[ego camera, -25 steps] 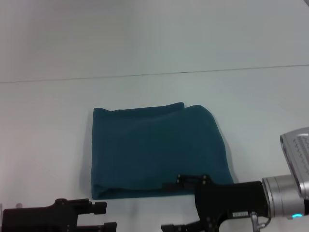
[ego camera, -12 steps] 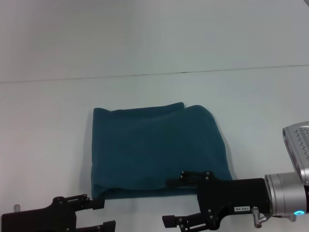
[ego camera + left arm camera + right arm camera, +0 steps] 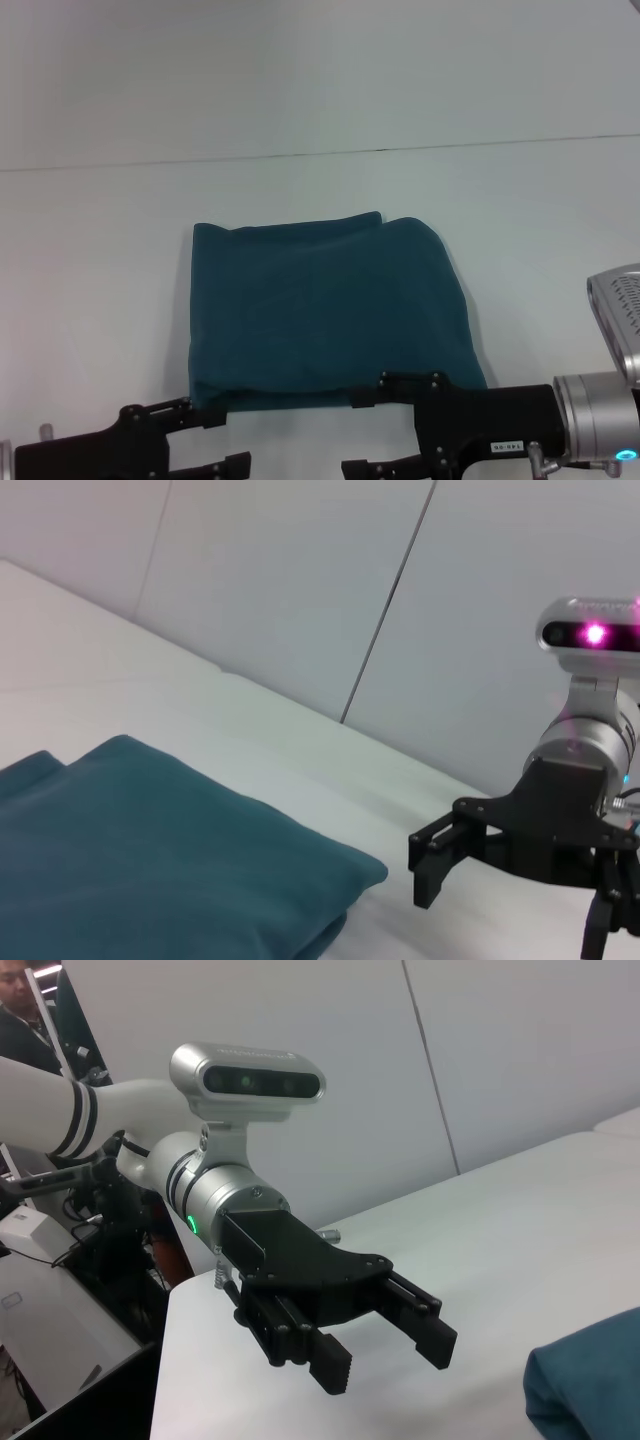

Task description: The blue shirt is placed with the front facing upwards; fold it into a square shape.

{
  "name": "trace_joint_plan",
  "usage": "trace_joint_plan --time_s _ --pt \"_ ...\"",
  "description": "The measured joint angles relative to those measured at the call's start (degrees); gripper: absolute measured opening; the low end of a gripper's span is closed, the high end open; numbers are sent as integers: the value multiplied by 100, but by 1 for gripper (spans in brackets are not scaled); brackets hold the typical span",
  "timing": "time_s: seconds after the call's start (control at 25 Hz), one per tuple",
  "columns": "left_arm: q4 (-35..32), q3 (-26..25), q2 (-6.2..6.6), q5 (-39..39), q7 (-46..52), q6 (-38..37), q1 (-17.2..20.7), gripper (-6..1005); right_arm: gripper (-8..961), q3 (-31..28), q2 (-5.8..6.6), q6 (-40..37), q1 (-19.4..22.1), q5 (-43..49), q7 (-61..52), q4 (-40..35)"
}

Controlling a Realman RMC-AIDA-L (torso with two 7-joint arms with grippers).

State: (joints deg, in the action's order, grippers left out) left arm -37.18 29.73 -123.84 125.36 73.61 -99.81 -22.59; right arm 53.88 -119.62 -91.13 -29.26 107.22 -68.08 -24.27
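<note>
My blue shirt (image 3: pixel 325 310) lies flat on the white table (image 3: pixel 100 270), already folded into a roughly square, dark teal bundle. Left edge straight, far-right corner rounded, far edge shows two overlapping layers. Folded thickness visible along the near edge. No lettering or collar showing. Nothing touching it; it lies just beyond my arms.

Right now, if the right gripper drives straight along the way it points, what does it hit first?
Probably nothing. The right gripper, open, points across the near table edge toward the left gripper, also open. It runs just off the shirt's near edge; depth is unclear, so it could brush that edge.
</note>
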Motion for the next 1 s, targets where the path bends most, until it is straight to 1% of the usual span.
trace_joint_plan --time_s 0.16,0.32,1.0 --pt "21 40 35 37 499 -106 -87 733 945 0 0 -1 2 1 -1 2" --pt "-4 69 56 78 723 -308 -121 734 945 0 0 20 2 1 -3 2" --pt "-8 138 62 85 759 -266 -131 734 945 -2 9 52 52 1 -4 -44"
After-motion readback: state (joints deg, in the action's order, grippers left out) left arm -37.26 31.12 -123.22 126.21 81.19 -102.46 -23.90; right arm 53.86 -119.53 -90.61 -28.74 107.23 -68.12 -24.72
